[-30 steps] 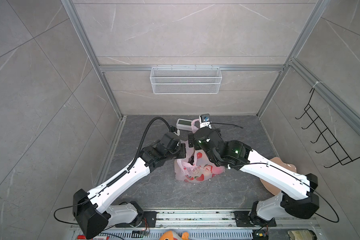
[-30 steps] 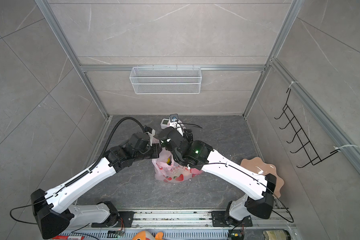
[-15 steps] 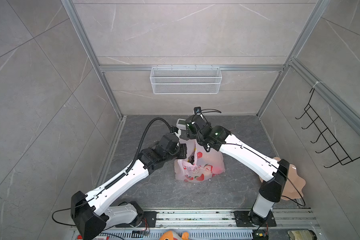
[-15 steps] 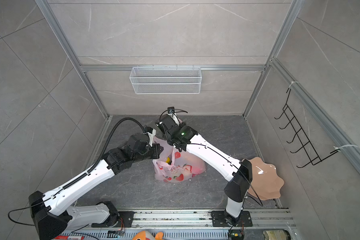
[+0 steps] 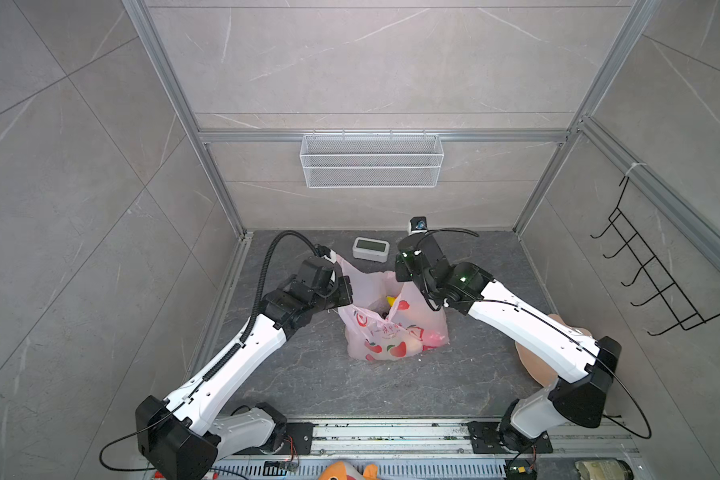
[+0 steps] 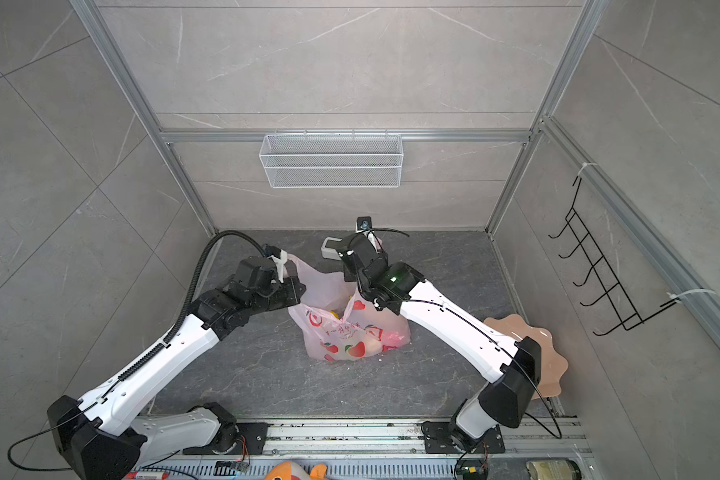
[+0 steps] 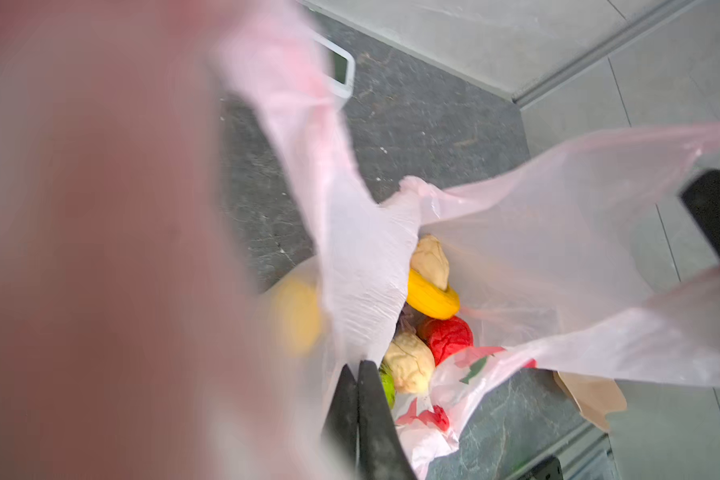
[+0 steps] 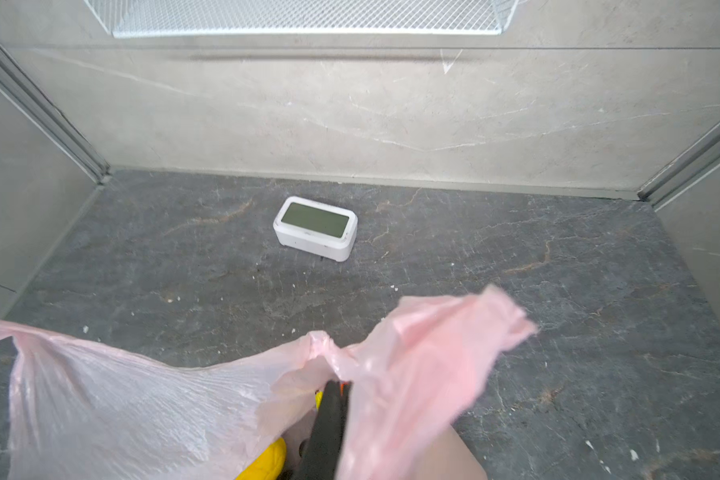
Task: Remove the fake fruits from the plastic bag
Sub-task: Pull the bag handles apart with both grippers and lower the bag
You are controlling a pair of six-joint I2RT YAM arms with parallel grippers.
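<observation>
pinching opposite plastic bag (image 5: 391, 332) handles, left gripper (image 7: 357, 368) and right gripper (image 8: 336, 385) clamp tight above fake fruits (image 7: 431, 296).

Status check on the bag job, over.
Both shut on plastic bag: left gripper, right gripper; mouth open. Inside, fake fruits. Behind bag, white display box, apart.

Dark grey marbled tabletop (image 5: 300, 374), walled on three sides. A pink plastic bag (image 5: 395, 336) stands at its centre. A white screened device (image 5: 371, 249) lies beyond the bag, and a peach scalloped bowl (image 6: 551, 353) at the near right edge.
</observation>
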